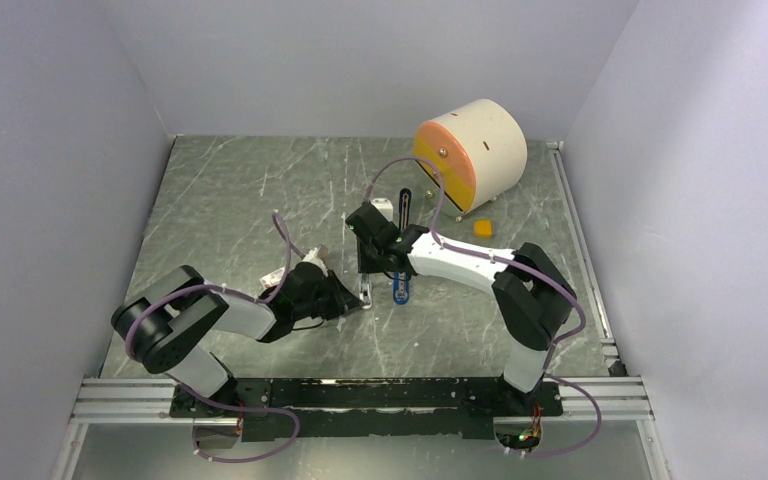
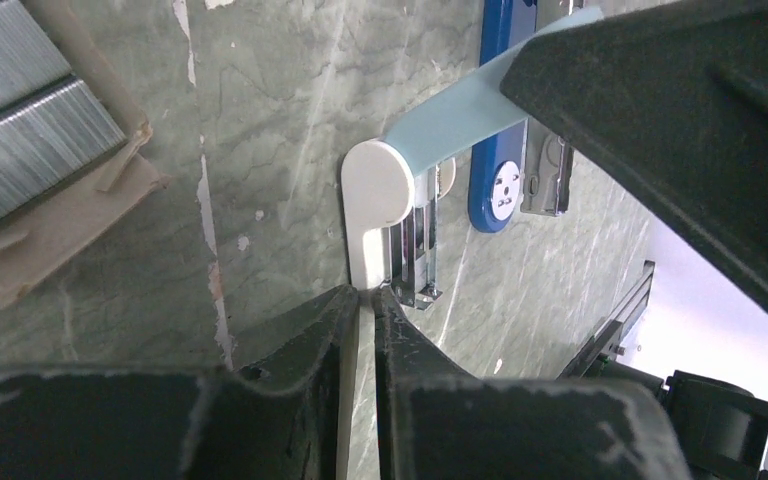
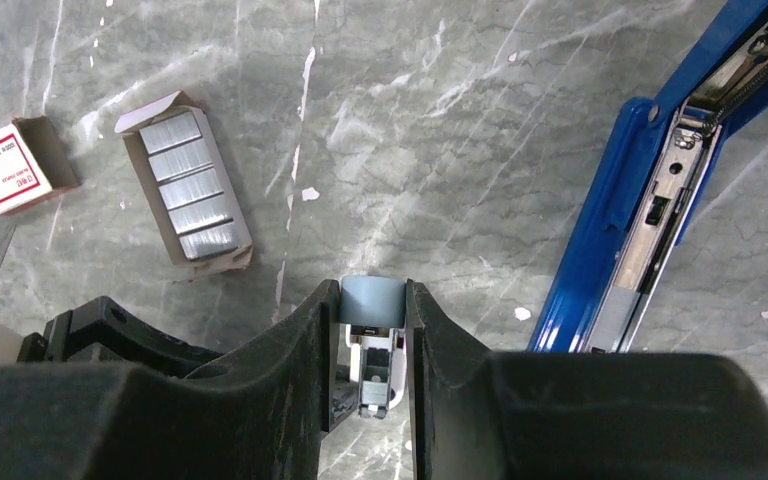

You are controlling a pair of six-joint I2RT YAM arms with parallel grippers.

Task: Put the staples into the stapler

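Observation:
The bright-blue stapler (image 3: 600,230) lies open on the table with its metal channel showing; it also shows in the top view (image 1: 400,290) and the left wrist view (image 2: 500,150). The staples (image 3: 192,190) are grey ribbed strips in an open cardboard tray, also seen in the left wrist view (image 2: 30,120). A short pale-blue-and-white piece (image 2: 380,190) stands hinged open between both grippers. My left gripper (image 2: 367,295) is shut on its white base. My right gripper (image 3: 371,300) is shut on its pale-blue top (image 3: 370,298). Neither gripper touches the blue stapler or the staples.
A small red-and-white cardboard box (image 3: 5,165) lies left of the staple tray. A big cream cylinder with an orange face (image 1: 475,150) stands at the back right, with a small orange bit (image 1: 482,228) in front of it. Walls close in on the left, back and right.

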